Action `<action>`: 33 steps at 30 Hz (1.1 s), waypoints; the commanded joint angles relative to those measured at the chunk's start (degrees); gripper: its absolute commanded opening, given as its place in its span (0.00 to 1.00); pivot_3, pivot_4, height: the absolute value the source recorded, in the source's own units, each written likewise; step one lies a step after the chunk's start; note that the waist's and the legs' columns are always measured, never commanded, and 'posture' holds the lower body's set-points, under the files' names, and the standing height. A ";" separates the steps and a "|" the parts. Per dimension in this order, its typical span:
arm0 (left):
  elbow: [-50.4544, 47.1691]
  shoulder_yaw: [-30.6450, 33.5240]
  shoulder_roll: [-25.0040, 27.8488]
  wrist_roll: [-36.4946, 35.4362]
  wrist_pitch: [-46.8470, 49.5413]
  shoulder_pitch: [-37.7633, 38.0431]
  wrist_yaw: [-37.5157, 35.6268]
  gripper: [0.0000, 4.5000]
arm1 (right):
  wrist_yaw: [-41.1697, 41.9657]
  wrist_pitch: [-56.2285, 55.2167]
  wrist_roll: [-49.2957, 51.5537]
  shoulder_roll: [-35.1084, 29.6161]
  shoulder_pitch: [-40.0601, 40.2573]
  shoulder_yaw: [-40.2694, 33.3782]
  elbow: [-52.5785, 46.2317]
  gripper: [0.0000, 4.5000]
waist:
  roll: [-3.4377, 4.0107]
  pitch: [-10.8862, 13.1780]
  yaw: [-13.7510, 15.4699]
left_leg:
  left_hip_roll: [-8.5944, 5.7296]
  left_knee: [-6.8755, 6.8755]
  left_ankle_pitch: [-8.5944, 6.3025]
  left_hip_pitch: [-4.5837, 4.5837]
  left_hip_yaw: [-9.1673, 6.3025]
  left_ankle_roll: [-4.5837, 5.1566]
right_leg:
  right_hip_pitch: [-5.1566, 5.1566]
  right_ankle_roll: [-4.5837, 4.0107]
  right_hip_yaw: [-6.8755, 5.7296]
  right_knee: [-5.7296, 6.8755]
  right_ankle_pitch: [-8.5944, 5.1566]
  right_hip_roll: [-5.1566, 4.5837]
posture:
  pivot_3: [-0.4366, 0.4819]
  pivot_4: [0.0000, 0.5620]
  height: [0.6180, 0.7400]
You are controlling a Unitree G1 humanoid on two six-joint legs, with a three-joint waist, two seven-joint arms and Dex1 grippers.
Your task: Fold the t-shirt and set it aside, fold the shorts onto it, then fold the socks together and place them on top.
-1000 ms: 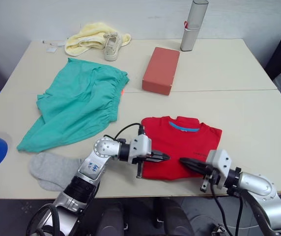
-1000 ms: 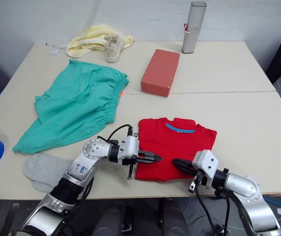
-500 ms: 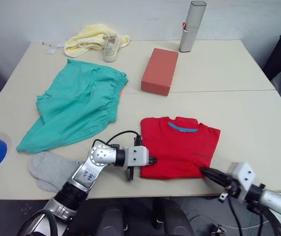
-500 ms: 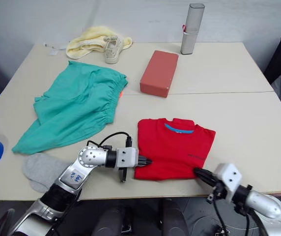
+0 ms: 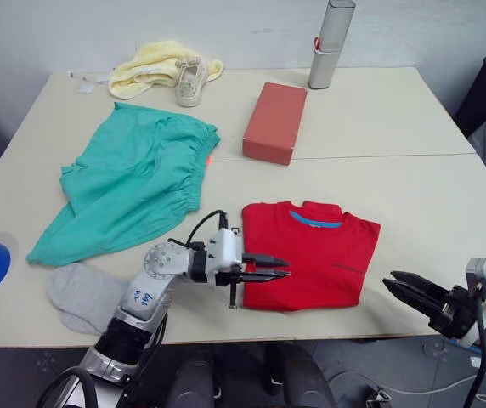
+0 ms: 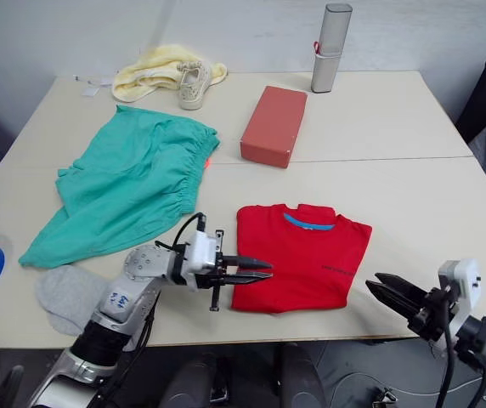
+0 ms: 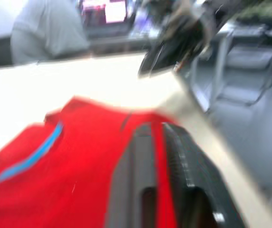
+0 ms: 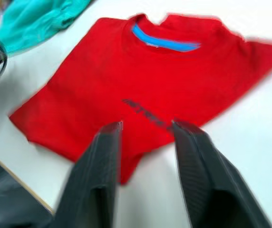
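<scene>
The left arm reaches in from the table's near edge at about 7 o'clock, forearm bent toward 3 o'clock, so the left gripper point(image 5: 268, 269) lies level over the near-left corner of the t-shirt point(image 5: 311, 255); its fingers stand slightly parted with nothing between them, though whether they touch the cloth is hard to tell. The right gripper point(image 5: 406, 286) hangs over the table's near-right corner at 4 o'clock, fingers spread apart and empty, pointing toward 10 o'clock at the t-shirt. The t-shirt lies folded into a rectangle near the front middle, long axis 9 to 3 o'clock, collar toward 12. The shorts point(image 5: 132, 183) sprawl at 10 o'clock, waistband toward 3 o'clock. A grey sock point(image 5: 81, 293) lies at 8 o'clock.
</scene>
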 commanded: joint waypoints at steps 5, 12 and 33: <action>-3.25 6.86 6.62 -8.32 4.09 -4.09 -8.99 0.71 | -14.17 29.55 15.99 -9.76 -14.15 1.18 15.75 0.99 | -0.01 0.01 0.00 | -0.04 0.03 0.02 -0.09 0.02 0.04 | -0.03 0.00 -0.01 -0.06 0.00 0.08 | 0.48 0.27 1.00; -4.35 12.31 12.91 -9.93 8.29 0.02 -8.82 0.99 | -17.17 42.82 17.64 -7.38 -27.79 7.58 23.62 1.00 | -0.16 0.02 -0.25 | 0.08 0.03 0.08 -0.12 0.04 -0.07 | -0.08 0.02 0.02 -0.10 -0.01 0.26 | 0.48 0.27 1.00; -8.44 17.90 14.88 -11.84 6.19 7.08 -8.50 1.00 | -21.99 48.24 3.56 13.58 -47.81 16.50 29.50 0.29 | -0.99 -0.49 -2.04 | 0.37 -0.40 0.27 -0.03 0.09 -0.80 | -0.24 -0.27 0.02 -0.05 -0.15 0.42 | 0.48 0.27 1.00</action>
